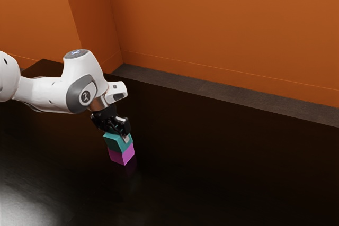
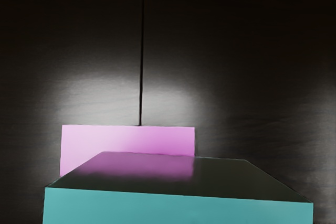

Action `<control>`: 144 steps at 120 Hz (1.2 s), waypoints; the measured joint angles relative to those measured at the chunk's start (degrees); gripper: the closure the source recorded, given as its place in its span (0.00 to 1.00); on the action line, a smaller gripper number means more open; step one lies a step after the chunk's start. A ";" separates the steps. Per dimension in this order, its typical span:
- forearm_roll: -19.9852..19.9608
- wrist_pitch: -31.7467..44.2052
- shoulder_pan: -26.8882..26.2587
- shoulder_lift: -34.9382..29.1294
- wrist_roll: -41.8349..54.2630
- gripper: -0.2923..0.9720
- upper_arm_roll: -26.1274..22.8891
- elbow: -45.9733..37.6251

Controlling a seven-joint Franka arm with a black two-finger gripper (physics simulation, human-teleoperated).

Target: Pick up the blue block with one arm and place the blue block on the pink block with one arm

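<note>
Exterior view, left to right. The arm [image 1: 53, 91] comes in from the exterior view's left and angles down toward the table [image 1: 238, 157], wrist pitched forward so the hand comes onto the stack from above.

The gripper [image 1: 119, 134] is clamped on the blue block [image 1: 114, 142]. One finger lies flat against the block's side. The other is hidden behind the block, so the grip is partly inferred. The grasp is high on the block and leaves its lower half free, which I take as deliberate: nothing of the hand can foul whatever sits below.

The blue block sits off-centre over the pink block [image 1: 122, 156], the two faces meeting or very nearly so. I cannot tell if full weight is down. It looks slightly turned and offset against the pink one, not flush at the edges.

The pink block rests on the dark table, with open surface toward the exterior view's right and the orange wall [image 1: 238, 25] behind.

Wrist view: the blue block lies just under the hand, the pink block showing past its far edge, in line with a seam [image 2: 142, 51] in the tabletop. That overlap supports an off-centre placement.

Judgement: pick done, stacking close to the set-down point. Next comes a shift of the held block further over the pink one, and the risk is a nudge to the offset block.
</note>
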 joint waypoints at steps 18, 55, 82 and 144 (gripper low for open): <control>-0.08 0.02 0.00 0.00 1.57 0.47 0.24 -0.01; -0.17 0.00 0.90 0.00 3.69 0.47 0.44 -0.01; -0.34 -0.01 1.04 0.00 4.17 0.47 0.38 -0.01; -0.65 -0.20 1.14 -0.09 0.15 0.47 0.45 0.07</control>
